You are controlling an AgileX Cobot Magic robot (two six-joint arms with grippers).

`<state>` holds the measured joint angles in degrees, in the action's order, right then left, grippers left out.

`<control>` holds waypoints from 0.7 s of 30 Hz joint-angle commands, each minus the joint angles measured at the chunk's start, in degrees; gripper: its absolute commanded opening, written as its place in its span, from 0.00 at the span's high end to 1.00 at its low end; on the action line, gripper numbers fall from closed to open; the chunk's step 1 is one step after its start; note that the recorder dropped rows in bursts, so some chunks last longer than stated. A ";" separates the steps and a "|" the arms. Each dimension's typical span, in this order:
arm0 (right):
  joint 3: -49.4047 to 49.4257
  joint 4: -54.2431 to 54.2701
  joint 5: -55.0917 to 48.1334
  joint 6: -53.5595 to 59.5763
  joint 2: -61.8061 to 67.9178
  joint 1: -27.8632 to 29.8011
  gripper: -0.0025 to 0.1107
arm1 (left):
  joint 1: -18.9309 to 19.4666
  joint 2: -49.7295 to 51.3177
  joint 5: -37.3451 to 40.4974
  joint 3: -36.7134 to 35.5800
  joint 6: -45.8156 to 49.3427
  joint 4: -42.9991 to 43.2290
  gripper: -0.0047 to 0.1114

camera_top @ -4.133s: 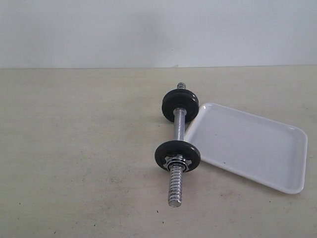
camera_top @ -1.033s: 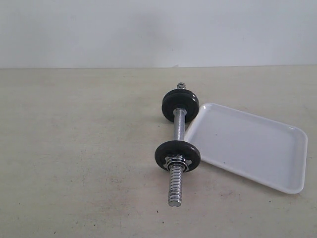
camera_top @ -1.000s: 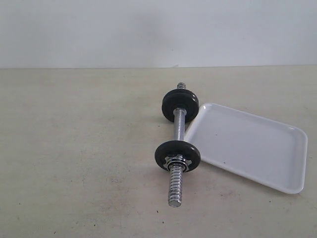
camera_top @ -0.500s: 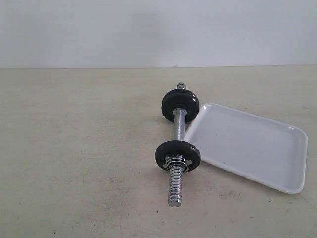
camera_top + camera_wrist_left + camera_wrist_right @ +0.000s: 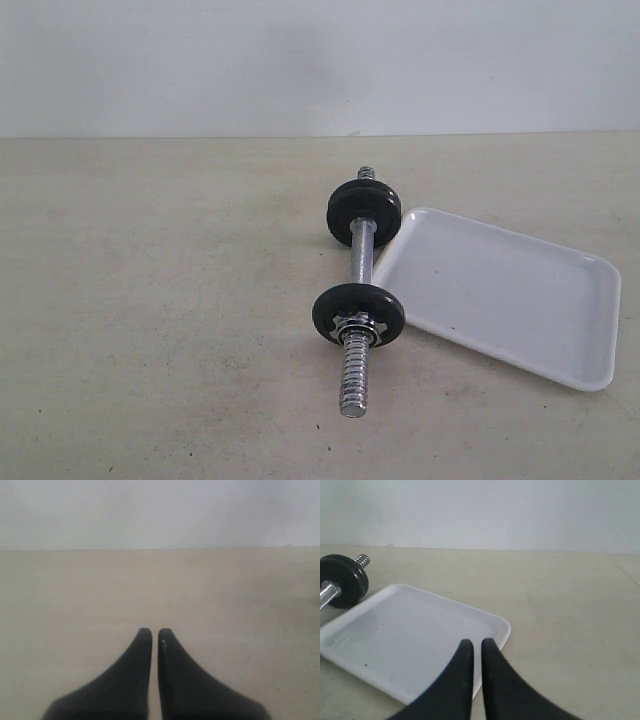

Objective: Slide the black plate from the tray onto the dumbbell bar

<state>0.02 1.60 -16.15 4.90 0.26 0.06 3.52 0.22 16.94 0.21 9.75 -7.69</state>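
Most of the dumbbell bar [image 5: 330, 590] beyond the right wrist view's edge.

One dumbbell bar [image 5: 362, 256], three black plates [image 5: 364, 207] [image 5: 381, 312], one silver nut [image 5: 357, 326], one tray [image 5: 505, 292]

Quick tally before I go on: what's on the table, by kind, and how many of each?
Dumbbell bar: 1
Black plates: 3, two far plates and one near plate, all on the bar
Silver nut: 1
White tray: 1, nothing on it
Total: 6
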 commanded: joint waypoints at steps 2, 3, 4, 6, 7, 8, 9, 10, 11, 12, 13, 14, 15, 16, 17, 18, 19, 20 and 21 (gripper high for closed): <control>-0.02 -0.42 0.56 0.11 -0.26 0.38 0.94 | -0.22 -0.22 0.27 -0.21 0.38 -0.45 0.92; -0.02 -0.42 0.56 0.11 -0.26 0.38 0.94 | -0.22 -0.22 0.15 -0.21 0.38 -0.45 0.92; -0.02 -0.42 0.56 0.11 -0.26 0.38 0.94 | -0.76 -0.22 0.15 -0.21 0.38 -0.45 0.92; -0.02 -0.42 0.56 0.11 -0.26 0.38 0.94 | -2.61 -0.22 0.04 -0.21 0.38 -0.45 0.92; -0.02 -0.42 0.56 0.11 -0.26 0.38 0.94 | -2.97 -0.22 0.04 -0.21 0.38 -0.45 0.92; -0.02 -0.42 0.56 0.11 -0.26 0.38 0.94 | -3.31 -0.22 0.04 -0.21 0.38 -0.45 0.92; -0.02 -0.42 0.56 0.11 -0.26 0.38 0.94 | -3.31 -0.22 0.04 -0.21 0.38 -0.45 0.92; -0.02 -0.42 0.56 0.11 -0.26 0.38 0.94 | -3.31 -0.22 0.04 -0.21 0.38 -0.45 0.92; -0.02 -0.42 0.56 0.11 -0.26 0.38 0.94 | -3.31 -0.22 0.04 -0.21 0.38 -0.45 0.92; -0.02 -0.42 0.56 0.11 -0.26 0.38 0.94 | -3.31 -0.22 0.04 -0.21 0.38 -0.45 0.92; -0.02 -0.42 0.56 0.11 -0.26 0.38 0.94 | -3.31 -0.22 0.04 -0.21 0.38 -0.45 0.92; -0.02 -0.42 0.56 0.11 -0.26 0.38 0.94 | -3.21 -0.22 0.04 -0.21 0.38 -0.45 0.92; -0.02 -0.42 0.56 0.11 -0.26 0.38 0.94 | -2.18 -0.22 0.04 -0.21 0.38 -0.45 0.92; -0.02 -0.42 0.56 0.11 -0.26 0.38 0.94 | -1.52 -0.22 0.04 -0.21 0.38 -0.45 0.92; -0.02 -0.42 0.56 0.11 -0.26 0.38 0.94 | -0.69 -0.22 0.04 -0.21 0.38 -0.45 0.92; -0.02 -0.42 0.56 0.11 -0.26 0.38 0.94 | -0.69 -0.22 0.04 -0.21 0.38 -0.45 0.92; -0.02 -0.42 0.56 0.11 -0.26 0.38 0.94 | -0.78 -0.22 0.04 -0.21 0.38 -0.45 0.92; -0.02 -0.42 0.56 0.11 -0.26 0.38 0.94 | -0.78 -0.22 0.04 -0.21 0.38 -0.45 0.92; -0.02 -0.42 0.56 0.11 -0.26 0.38 0.94 | -0.78 -0.22 0.04 -0.21 0.38 -0.45 0.92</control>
<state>0.02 1.60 -16.11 4.90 0.26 0.06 2.64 0.22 17.05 0.21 9.75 -7.69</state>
